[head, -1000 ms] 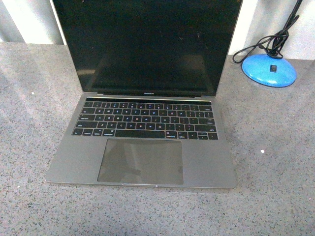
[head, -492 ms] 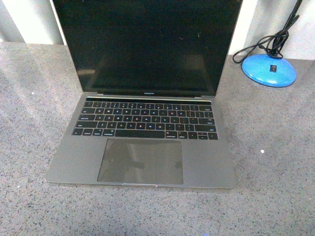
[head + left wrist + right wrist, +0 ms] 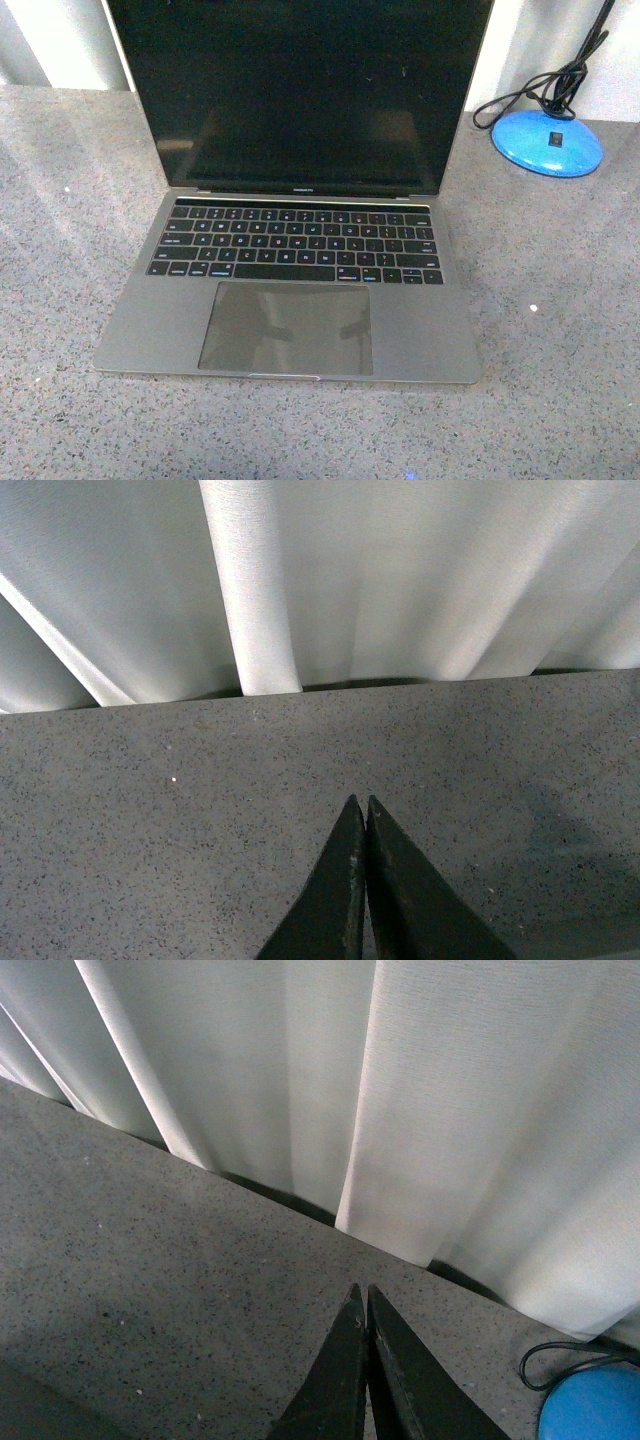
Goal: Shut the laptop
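Start with what is closest to you: both sets of jaws are pressed together at the tips and hold nothing. The left jaws hang over bare tabletop (image 3: 150, 810) and the right jaws do the same, with a blue lamp base (image 3: 595, 1405) showing at the edge of that wrist view. Neither arm appears in the front view, so you have the whole approach ahead of you. The laptop (image 3: 300, 190) sits square in front of you in the middle of the tabletop, with its front lip nearest, then the trackpad (image 3: 286, 328), then the keyboard (image 3: 300, 243). Behind those the dark screen (image 3: 300, 90) stands fully open and leans a little away from you. Its top edge is cut off by the frame, so you cannot see where to make contact. Raise one arm high and reach past that edge before you touch anything. Keeping the jaws shut should suit you, since the blunt closed tips can press the back of the lid near its centre. Draw the lid toward you along its arc rather than straight down, and slow as it nears the keys. The base may slide, so keep the push light, and keep the other arm off the keyboard. If you use the right arm, stay clear of the black cable (image 3: 545, 90) coiled on the lamp base at the far right, in front of the white curtain (image 3: 400, 580).
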Available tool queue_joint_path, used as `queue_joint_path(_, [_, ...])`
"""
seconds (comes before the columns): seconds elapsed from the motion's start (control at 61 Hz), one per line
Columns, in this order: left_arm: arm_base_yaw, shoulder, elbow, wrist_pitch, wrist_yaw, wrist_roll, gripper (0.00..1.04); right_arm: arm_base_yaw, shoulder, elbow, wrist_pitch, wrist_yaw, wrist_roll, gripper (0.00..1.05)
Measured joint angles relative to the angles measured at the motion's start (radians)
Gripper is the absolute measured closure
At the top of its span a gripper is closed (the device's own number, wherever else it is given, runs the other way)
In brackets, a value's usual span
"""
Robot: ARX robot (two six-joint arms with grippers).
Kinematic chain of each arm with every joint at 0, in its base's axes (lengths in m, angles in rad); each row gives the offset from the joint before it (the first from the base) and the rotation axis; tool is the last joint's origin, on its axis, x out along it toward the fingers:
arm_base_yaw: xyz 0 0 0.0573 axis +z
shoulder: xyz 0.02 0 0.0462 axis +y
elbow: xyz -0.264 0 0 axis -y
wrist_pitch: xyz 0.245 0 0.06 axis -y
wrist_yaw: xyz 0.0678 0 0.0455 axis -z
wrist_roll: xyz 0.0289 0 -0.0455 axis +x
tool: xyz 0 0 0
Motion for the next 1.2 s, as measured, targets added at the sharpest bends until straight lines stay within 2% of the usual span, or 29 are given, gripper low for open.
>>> queue_joint_path(1.197, [0.005,-0.079,-0.05,-0.085,0.026,0.013,1.01,0.034,-0.099,-0.183,0.049,0.069,0.107,1.04])
